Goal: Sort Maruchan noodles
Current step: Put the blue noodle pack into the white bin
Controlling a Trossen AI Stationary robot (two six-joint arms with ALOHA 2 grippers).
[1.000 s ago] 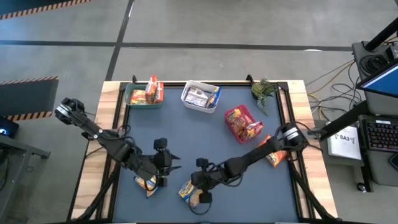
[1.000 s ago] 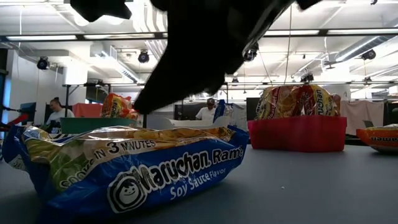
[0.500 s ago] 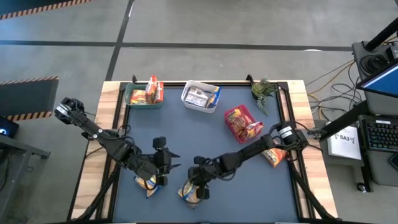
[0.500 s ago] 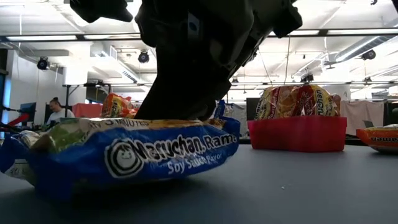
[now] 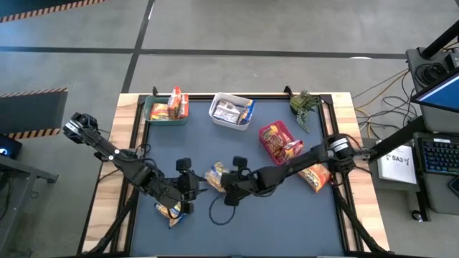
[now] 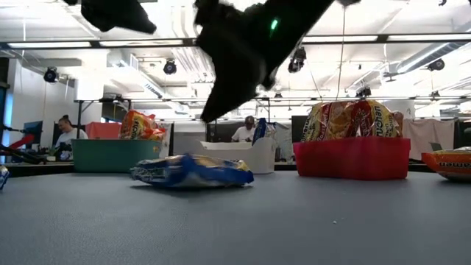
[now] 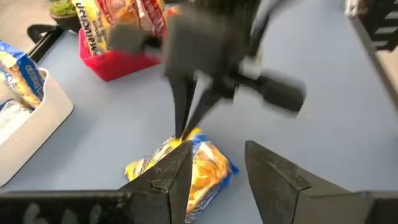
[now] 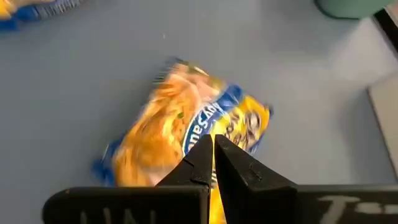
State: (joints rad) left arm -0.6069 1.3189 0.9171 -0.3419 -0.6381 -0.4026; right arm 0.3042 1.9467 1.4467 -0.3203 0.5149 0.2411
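In the high view the green plastic bin sits at the upper left of the dark blue table, with orange packets standing in it. Below it, in the lower left, the left gripper hangs over the mat with its fingers partly open and empty; an orange-and-blue crinkly ramen packet lies just under the arm, close to the frame's bottom. Near the centre lies the blue-edged, orange-yellow Maruchan soy sauce packet, its long axis running from upper left to lower right, flat on the table, with the right gripper right at its lower-right end. In the right wrist view those fingers are pressed nearly together, narrow; whether they pinch the packet's edge I cannot tell. Half a second ago this packet and gripper were lower, near the bottom centre; both have since shifted up toward the middle, and in the low view the packet now shows small and far. Top centre stands the white bin, and right of centre the red bin, then a loose orange packet at the right.
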